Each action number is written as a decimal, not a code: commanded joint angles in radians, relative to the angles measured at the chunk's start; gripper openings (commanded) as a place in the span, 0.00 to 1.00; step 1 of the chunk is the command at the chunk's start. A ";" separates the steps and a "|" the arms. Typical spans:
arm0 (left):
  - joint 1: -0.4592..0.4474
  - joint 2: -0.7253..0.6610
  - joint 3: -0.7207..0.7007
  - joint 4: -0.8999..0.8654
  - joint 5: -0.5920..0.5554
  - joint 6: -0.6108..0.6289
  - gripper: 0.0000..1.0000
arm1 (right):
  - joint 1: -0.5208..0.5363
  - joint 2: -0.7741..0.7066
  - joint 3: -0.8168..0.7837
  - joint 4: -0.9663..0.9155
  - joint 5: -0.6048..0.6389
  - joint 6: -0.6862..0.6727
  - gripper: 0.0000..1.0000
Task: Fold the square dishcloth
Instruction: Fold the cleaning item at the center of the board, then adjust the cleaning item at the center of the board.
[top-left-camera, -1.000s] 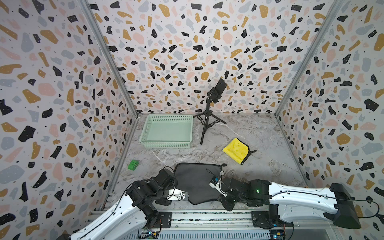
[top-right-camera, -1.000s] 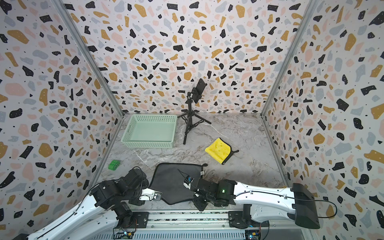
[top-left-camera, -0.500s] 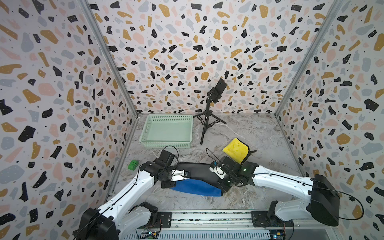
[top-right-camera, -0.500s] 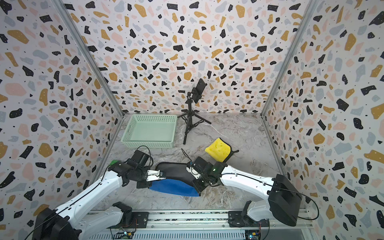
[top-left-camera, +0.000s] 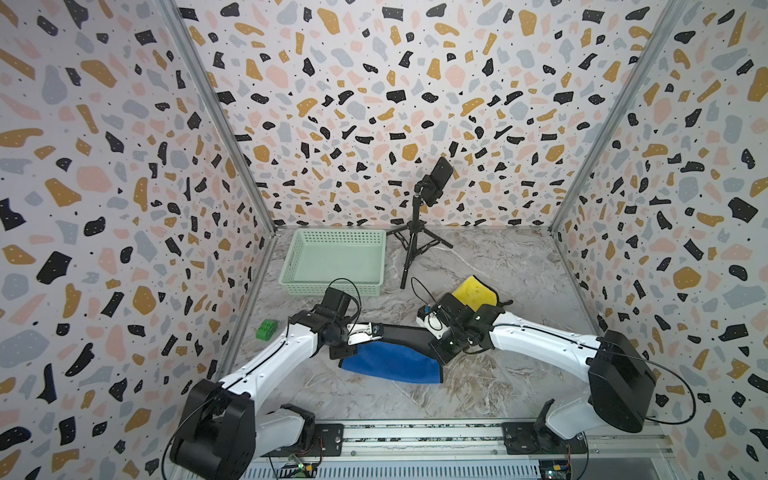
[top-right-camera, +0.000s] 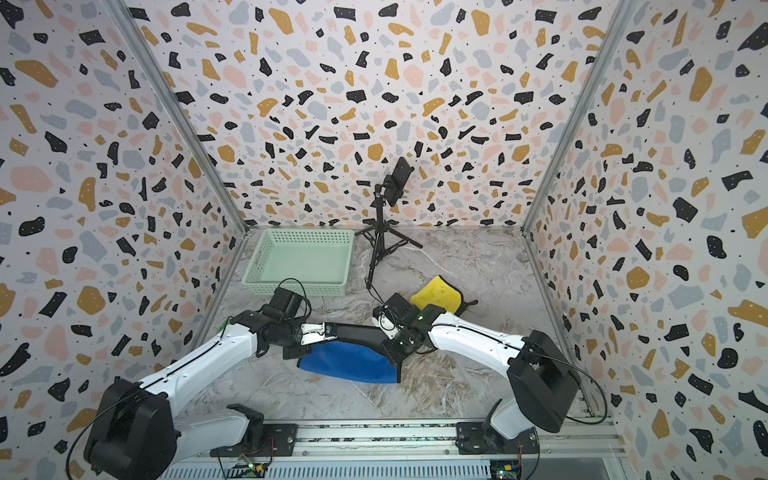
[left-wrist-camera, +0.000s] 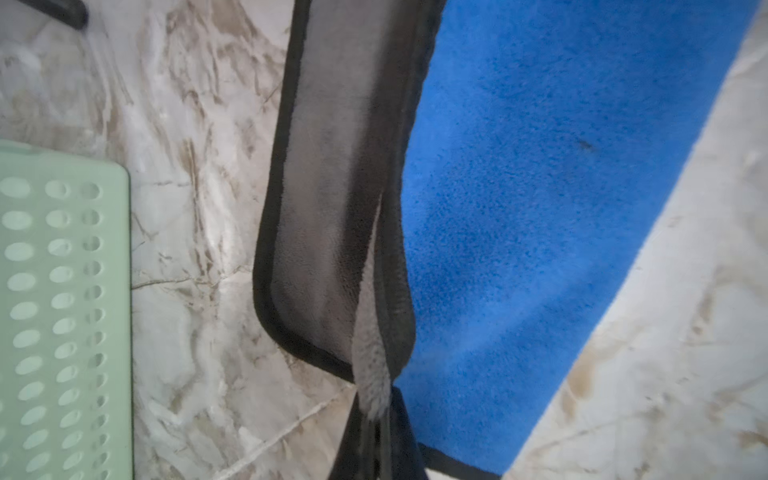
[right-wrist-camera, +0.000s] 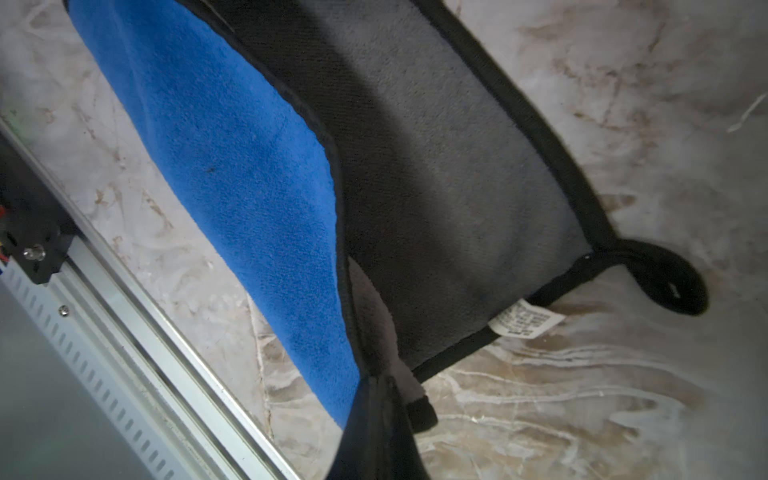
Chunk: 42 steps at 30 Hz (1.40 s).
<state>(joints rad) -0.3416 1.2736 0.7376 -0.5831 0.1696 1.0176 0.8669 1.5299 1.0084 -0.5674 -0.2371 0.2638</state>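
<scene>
The square dishcloth (top-left-camera: 390, 361) (top-right-camera: 345, 365) is blue on one side, grey on the other, with a black border. It lies mid-table, its near part lifted and turned over so the blue side faces me in both top views. My left gripper (top-left-camera: 376, 329) (top-right-camera: 330, 330) is shut on its left corner and my right gripper (top-left-camera: 434, 338) (top-right-camera: 390, 340) is shut on its right corner. Between them the raised edge sags. The left wrist view has the left gripper (left-wrist-camera: 370, 436) pinching the hem beside the blue face (left-wrist-camera: 519, 208). In the right wrist view the right gripper (right-wrist-camera: 378, 399) pinches the corner, with the grey face (right-wrist-camera: 457, 187) and its hanging loop lying on the table.
A mint green basket (top-left-camera: 332, 289) sits at the back left, right behind the left wrist. A phone tripod (top-left-camera: 415, 232) stands mid-back. A yellow cloth (top-left-camera: 476, 291) lies behind the right wrist. A green block (top-left-camera: 266, 329) rests by the left wall. The metal rail (top-left-camera: 415, 432) runs along the front.
Both grippers have lifted the cloth's near edge from the front of the table and carried it toward the back. The blue underside has turned into view.
</scene>
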 joint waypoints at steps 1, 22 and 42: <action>0.018 0.062 0.057 0.088 -0.026 -0.045 0.00 | -0.018 0.023 0.040 0.001 0.019 -0.019 0.00; 0.033 0.195 0.116 0.259 -0.214 -0.179 0.76 | -0.099 0.087 0.066 0.142 0.257 0.045 0.45; 0.012 0.281 0.132 0.177 -0.163 -0.300 0.43 | -0.078 0.181 -0.130 0.366 -0.050 0.159 0.09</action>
<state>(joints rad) -0.3256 1.5127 0.8589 -0.4171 0.0353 0.7551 0.7902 1.7042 0.8928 -0.2050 -0.3176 0.4084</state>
